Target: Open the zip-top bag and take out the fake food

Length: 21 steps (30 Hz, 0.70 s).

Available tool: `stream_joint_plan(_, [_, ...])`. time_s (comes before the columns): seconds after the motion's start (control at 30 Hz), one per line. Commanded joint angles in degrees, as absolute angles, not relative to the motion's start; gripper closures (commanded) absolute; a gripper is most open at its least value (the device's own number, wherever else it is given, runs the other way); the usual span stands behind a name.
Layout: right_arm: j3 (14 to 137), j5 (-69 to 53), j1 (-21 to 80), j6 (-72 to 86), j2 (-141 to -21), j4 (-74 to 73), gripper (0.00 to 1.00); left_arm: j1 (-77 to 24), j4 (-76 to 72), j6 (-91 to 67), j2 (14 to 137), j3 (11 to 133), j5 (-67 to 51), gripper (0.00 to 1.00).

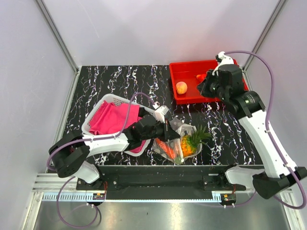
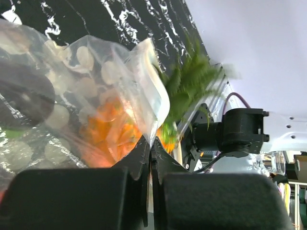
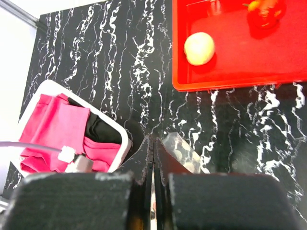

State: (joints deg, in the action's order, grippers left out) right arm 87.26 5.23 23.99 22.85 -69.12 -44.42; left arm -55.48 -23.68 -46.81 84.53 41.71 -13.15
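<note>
The zip-top bag [image 1: 178,143] lies near the table's front edge, clear with pale dots. It holds the orange pineapple [image 1: 188,147] with its green crown and an orange carrot-like piece [image 1: 166,147]. My left gripper [image 1: 171,132] is shut on the bag's edge. In the left wrist view the jaws [image 2: 151,142] pinch the plastic [image 2: 120,81], with orange pieces [image 2: 108,127] inside and the green crown [image 2: 188,86] sticking out. The peach fruit [image 1: 181,87] and a red piece [image 1: 200,77] lie in the red tray [image 1: 192,98]. My right gripper [image 1: 202,89] hovers over the tray, shut and empty [image 3: 153,140].
A white mesh basket [image 1: 109,100] with pink cloth [image 1: 112,117] stands at the left under my left arm. It also shows in the right wrist view [image 3: 53,88], as do the red tray [image 3: 230,85], the peach fruit [image 3: 199,48], the red piece [image 3: 264,12] and a bag corner [image 3: 184,153].
</note>
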Motion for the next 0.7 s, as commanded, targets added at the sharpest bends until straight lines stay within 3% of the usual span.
stream_joint_plan(0.0, [86.76, 1.95, 23.99, 23.29, -70.49, -43.94, 1.00, -55.63, -27.51, -45.88, 85.60, 43.50, -14.15, 1.00])
stream_joint_plan(0.07, [79.13, 1.06, 23.99, 25.30, -67.86, -44.73, 0.96, -55.63, -26.98, -45.27, 86.04, 44.12, -14.68, 1.00])
stream_joint_plan(0.17, [68.32, 1.84, 24.00, 27.94, -60.75, -46.05, 0.53, -55.63, -26.98, -45.09, 86.57, 44.12, -14.94, 1.00])
stream_joint_plan(0.2, [66.03, 1.67, 23.99, 28.82, -58.73, -46.40, 0.27, -55.63, -27.42, -45.17, 86.75, 44.03, -15.12, 1.00])
stream_joint_plan(0.23, [62.18, 1.41, 23.99, 30.83, -55.14, -47.80, 0.15, -55.63, -27.60, -45.18, 86.75, 44.03, -15.20, 1.00])
stream_joint_plan(0.3, [58.73, 2.19, 23.99, 32.51, -52.05, -49.04, 0.01, -55.63, -27.95, -45.18, 87.01, 43.95, -15.29, 1.00])
stream_joint_plan(0.67, [43.43, -1.30, 23.99, 39.72, -47.63, -40.80, 0.00, -55.72, -30.32, -47.02, 87.45, 43.07, -15.64, 1.00])
